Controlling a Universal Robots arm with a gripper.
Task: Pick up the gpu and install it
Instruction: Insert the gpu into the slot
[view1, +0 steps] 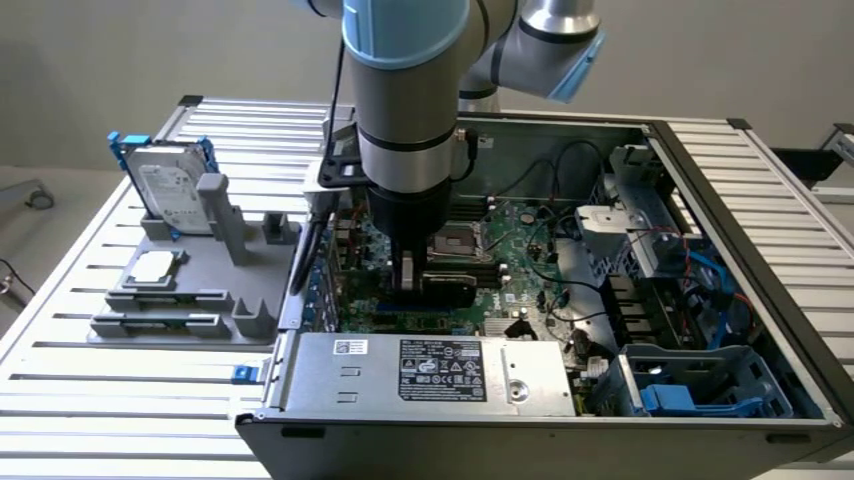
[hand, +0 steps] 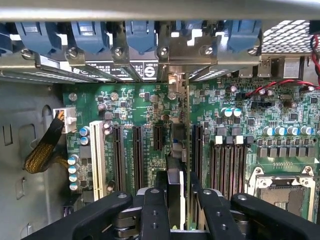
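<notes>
The gripper (hand: 176, 200) is clamped on the gpu (hand: 176, 145) — card edge-on, standing over the motherboard (hand: 225, 100) slots at frame centre.

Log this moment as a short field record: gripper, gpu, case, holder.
gripper: inside the open computer case, shut on the gpu
gpu: held edge-on, standing over the motherboard slots
hard drive: upright in the grey holder, on the exterior view's left
power supply: at the case's near edge

slatted metal table (view1: 80, 385), open computer case (view1: 534, 425), grey parts holder (view1: 200, 290)
</notes>
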